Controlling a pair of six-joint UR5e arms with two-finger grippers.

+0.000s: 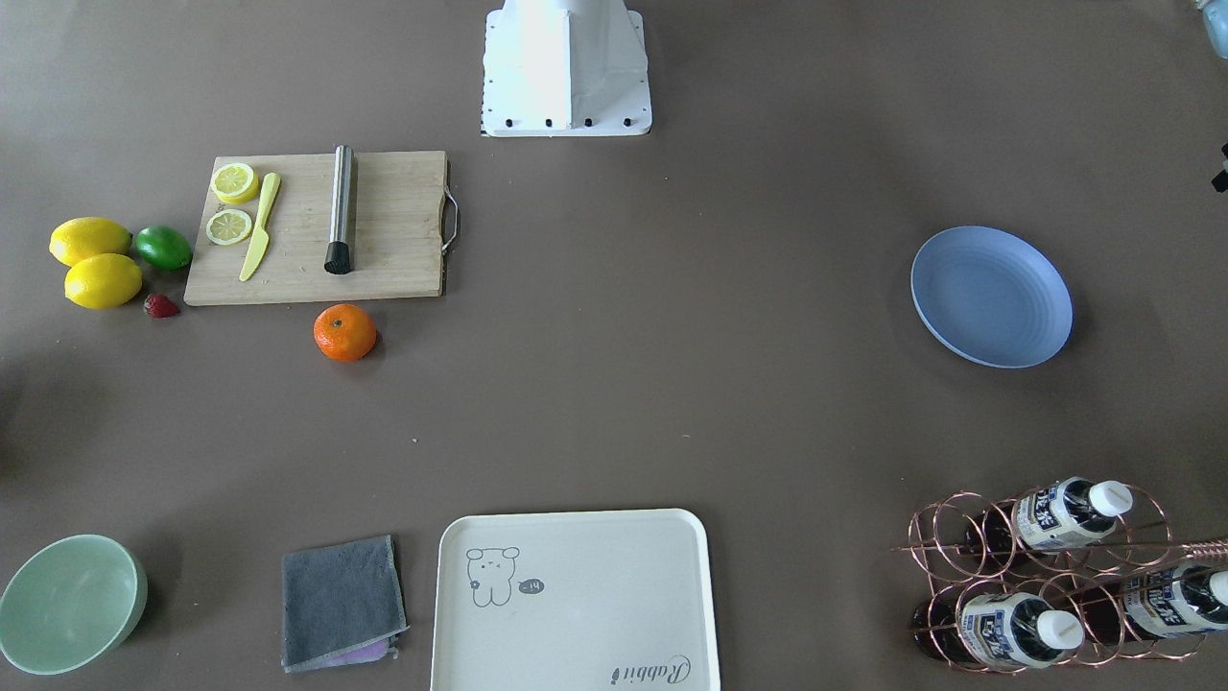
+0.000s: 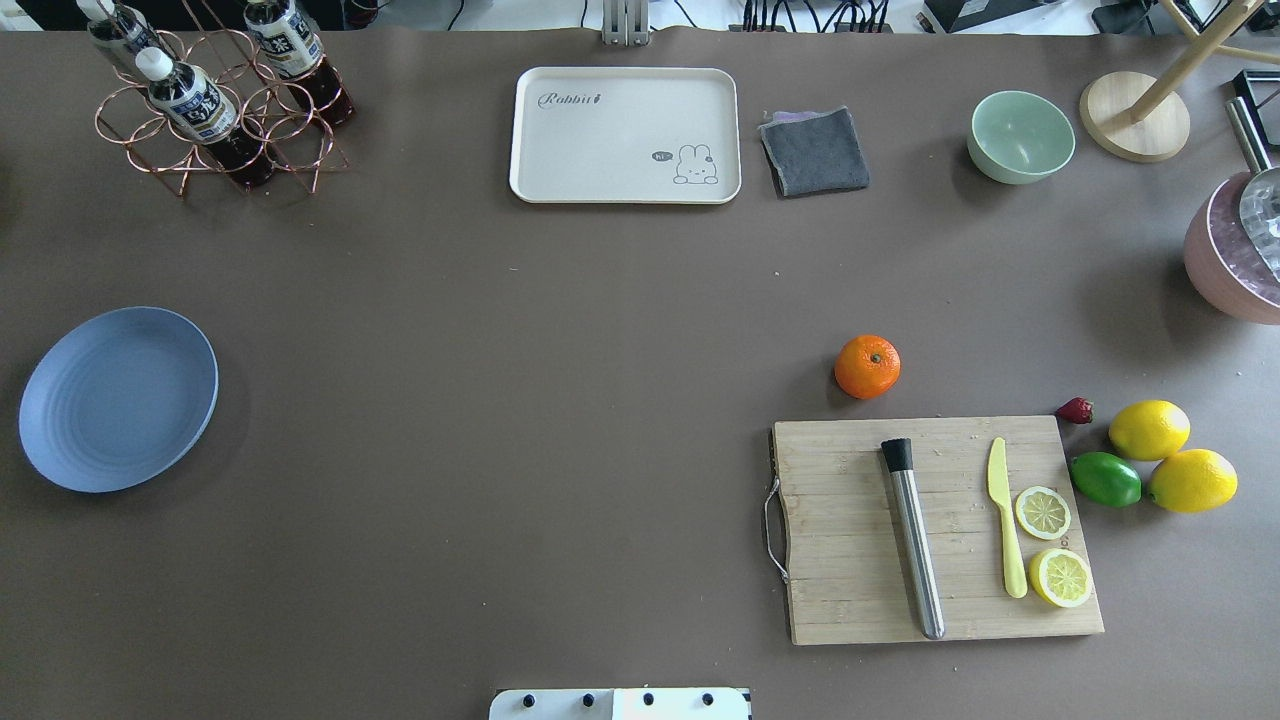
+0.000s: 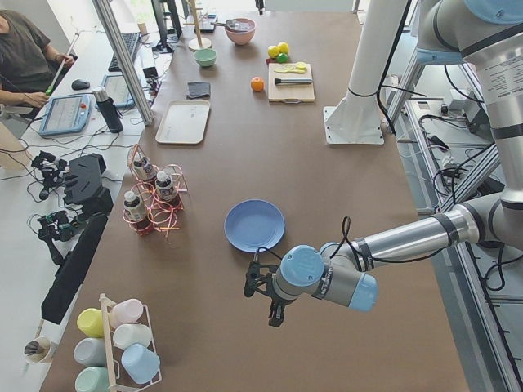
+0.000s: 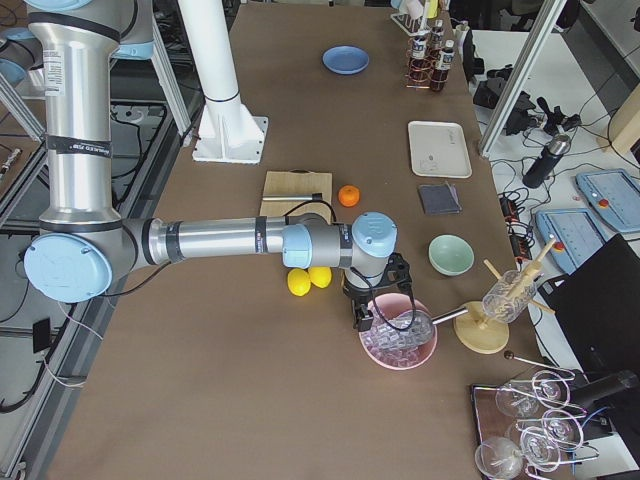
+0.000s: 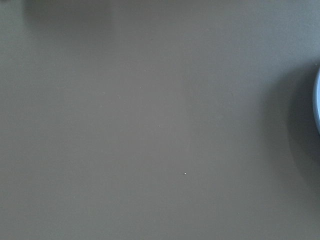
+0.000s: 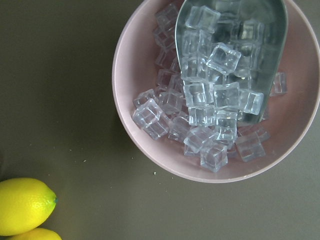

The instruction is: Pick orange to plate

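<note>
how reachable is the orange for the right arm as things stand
Probably yes. The orange sits alone on bare table just off the cutting board, nothing over or touching it. The right gripper hangs above the pink ice bowl on the same side of the table.

This is a robot lab, not a home kitchen. A big robot arm (image 3: 409, 239) hangs over a long brown table (image 2: 500, 350), near a white post (image 3: 369, 73). Metal poles (image 3: 127, 65) stand beside the table. A person (image 3: 23, 53) sits at a side desk with tablets (image 3: 65, 114). Kitchen things lie on the table: an orange (image 2: 867, 366), a plate (image 2: 118, 398) and a cutting board (image 2: 840, 560).
</note>
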